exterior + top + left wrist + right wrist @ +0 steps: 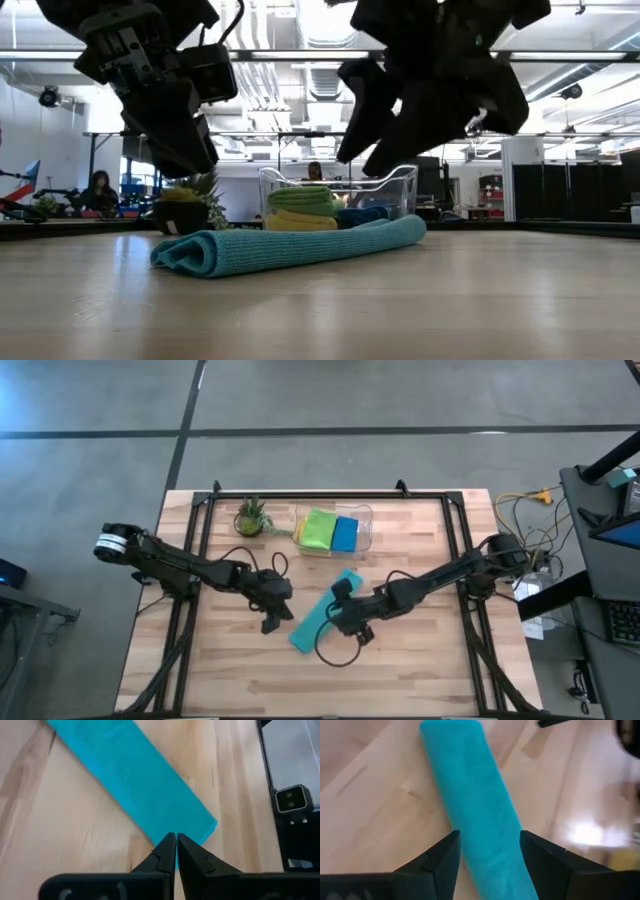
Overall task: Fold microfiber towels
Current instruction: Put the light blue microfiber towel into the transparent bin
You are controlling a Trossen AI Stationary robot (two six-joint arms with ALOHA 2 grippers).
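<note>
A teal towel (322,612), folded into a long narrow strip, lies flat on the wooden table, slanting from near-left to far-right. My left gripper (272,622) hangs shut just left of the strip's near end (200,827), above the table. My right gripper (350,625) stands open over the strip's middle. Its two fingers straddle the towel (480,805) from above, and in the low view they (385,140) hang clear of it (290,248). The green towel (318,530), the blue towel (345,534) and a yellow one under them (300,222) lie in the clear bin.
The clear plastic bin (364,520) stands at the far middle of the table, and a small potted plant (250,517) stands left of it. A black cable loop (335,652) hangs near the right gripper. Bare wood lies toward the near edge. A person (100,190) sits in the room beyond.
</note>
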